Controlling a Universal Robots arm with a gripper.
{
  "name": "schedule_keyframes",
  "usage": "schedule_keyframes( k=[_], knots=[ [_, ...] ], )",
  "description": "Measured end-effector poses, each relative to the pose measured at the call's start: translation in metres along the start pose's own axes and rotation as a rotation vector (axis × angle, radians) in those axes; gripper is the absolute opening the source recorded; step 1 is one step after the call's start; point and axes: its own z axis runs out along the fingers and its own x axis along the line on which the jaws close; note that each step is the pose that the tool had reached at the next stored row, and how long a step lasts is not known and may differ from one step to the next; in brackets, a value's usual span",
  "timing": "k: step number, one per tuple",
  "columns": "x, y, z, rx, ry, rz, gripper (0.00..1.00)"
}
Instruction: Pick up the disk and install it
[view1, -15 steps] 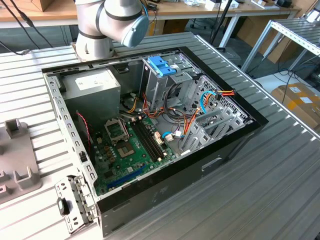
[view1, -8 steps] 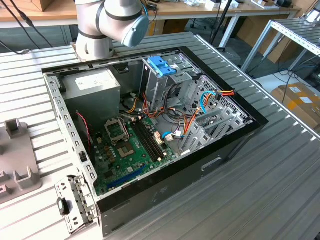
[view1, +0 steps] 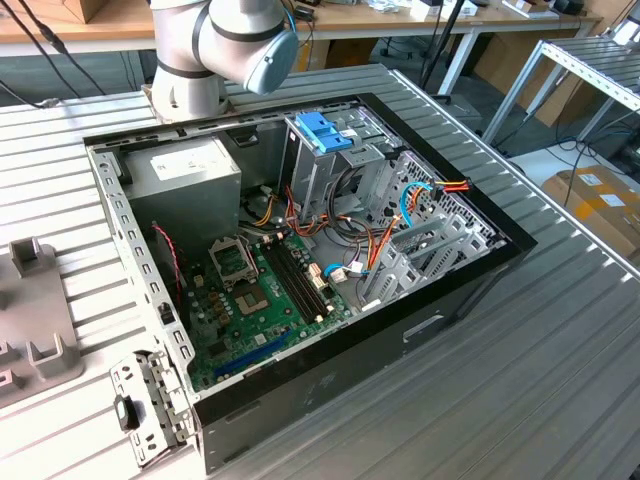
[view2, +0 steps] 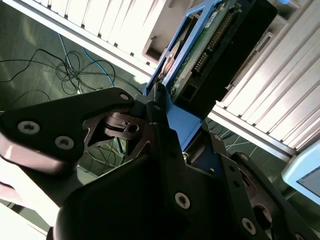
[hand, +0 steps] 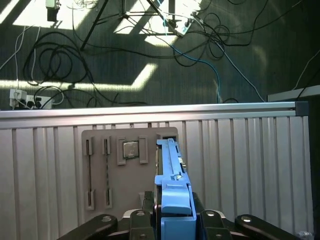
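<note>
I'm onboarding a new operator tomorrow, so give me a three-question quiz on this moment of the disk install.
1. True or false: the black gripper is shut on the dark hard drive with blue plastic rails.
2. In the first wrist view, the grey slotted tray holds: A) a square silver chip B) a screwdriver C) a fan.
3. Fill in: in the exterior view, the open black computer case shows a ____ motherboard.
Key: 1 true; 2 A; 3 green.
</note>
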Motion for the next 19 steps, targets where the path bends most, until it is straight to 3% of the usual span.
schedule_keyframes(
  k=[2, 4, 10, 14, 19],
  knots=[
    [0.0000, -0.0006, -0.0001, 0.0000, 0.0171, 0.000, 0.37],
    [-0.0001, -0.0024, -0.0001, -0.0015, 0.0267, -0.001, 0.37],
    [-0.0006, -0.0128, -0.0001, -0.0090, 0.0321, -0.003, 0.37],
    [-0.0009, -0.0196, 0.0006, -0.0155, 0.0426, -0.004, 0.37],
    [-0.0010, -0.0273, 0.0020, -0.0194, 0.0415, -0.004, 0.37]
  ],
)
